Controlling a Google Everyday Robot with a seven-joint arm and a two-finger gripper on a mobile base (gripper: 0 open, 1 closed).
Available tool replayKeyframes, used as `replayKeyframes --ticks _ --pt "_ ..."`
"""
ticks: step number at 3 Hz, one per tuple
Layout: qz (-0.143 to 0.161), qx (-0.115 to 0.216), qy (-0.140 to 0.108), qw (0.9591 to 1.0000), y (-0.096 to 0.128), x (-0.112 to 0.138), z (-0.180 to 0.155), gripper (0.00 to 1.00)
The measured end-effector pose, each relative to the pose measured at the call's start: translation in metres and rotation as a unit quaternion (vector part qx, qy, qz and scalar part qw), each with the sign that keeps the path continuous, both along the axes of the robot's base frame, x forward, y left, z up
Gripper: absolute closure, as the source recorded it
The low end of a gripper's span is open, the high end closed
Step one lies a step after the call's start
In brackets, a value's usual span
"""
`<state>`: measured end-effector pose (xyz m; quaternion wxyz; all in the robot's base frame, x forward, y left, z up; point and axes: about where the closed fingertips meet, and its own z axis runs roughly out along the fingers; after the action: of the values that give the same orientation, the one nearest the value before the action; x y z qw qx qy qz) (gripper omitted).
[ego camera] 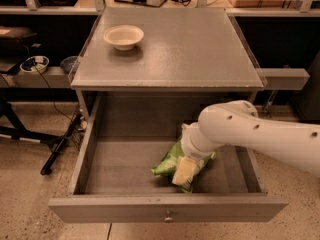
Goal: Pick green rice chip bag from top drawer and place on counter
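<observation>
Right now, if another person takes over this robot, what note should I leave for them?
Pincer: down inside the open top drawer, at the green chip bag.
Bag: in the drawer, right of the middle, near the front.
Counter: a white bowl stands at its back left; no bag on it.
Done: drawer open, pincer at the bag.
Left: lift the bag out and set it on the counter.

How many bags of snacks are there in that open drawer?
1. The green rice chip bag lies toward the right front of the top drawer, under the gripper, which reaches down onto it. The arm may hide anything behind it.
</observation>
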<state>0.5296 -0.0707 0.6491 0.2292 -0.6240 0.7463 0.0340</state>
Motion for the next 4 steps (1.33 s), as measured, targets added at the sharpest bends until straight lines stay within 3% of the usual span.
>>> replayKeyframes --ticks 1,4 --pt "-0.006 -0.01 0.007 0.9999 0.0039 0.006 -0.0151 0.0" --pt "-0.006 -0.01 0.008 0.9999 0.0045 0.0061 -0.0151 0.73"
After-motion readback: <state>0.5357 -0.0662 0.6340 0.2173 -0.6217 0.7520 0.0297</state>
